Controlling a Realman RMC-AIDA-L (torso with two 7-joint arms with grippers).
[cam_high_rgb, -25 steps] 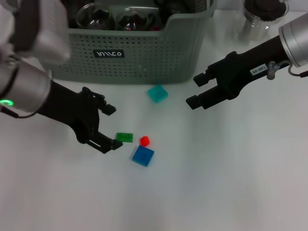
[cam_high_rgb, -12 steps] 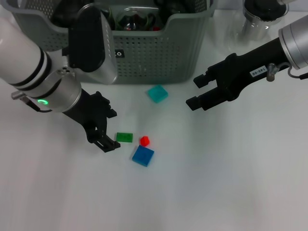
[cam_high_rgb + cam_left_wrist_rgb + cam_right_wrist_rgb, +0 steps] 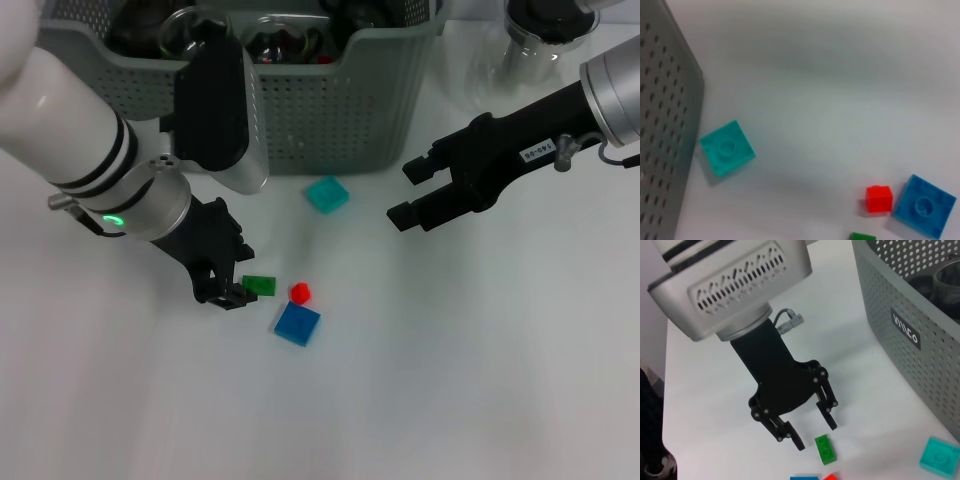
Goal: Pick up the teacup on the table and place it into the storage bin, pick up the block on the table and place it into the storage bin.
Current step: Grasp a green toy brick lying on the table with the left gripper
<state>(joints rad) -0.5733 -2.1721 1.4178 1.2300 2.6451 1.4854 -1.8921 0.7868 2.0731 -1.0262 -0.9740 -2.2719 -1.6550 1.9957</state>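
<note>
Head view, left gripper (image 3: 228, 278) open, empty beside green block (image 3: 259, 285), right gripper (image 3: 410, 192) open, empty.

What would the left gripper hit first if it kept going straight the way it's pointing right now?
Most likely the green block. The left gripper is open, pointing down at the table, with the block just beyond its fingertips. Depth is unclear, so the fingers might instead meet the tabletop beside the block.

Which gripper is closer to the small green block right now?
Left. The left gripper hangs open right beside the green block; the right gripper is open too, farther off past the teal block.
</note>
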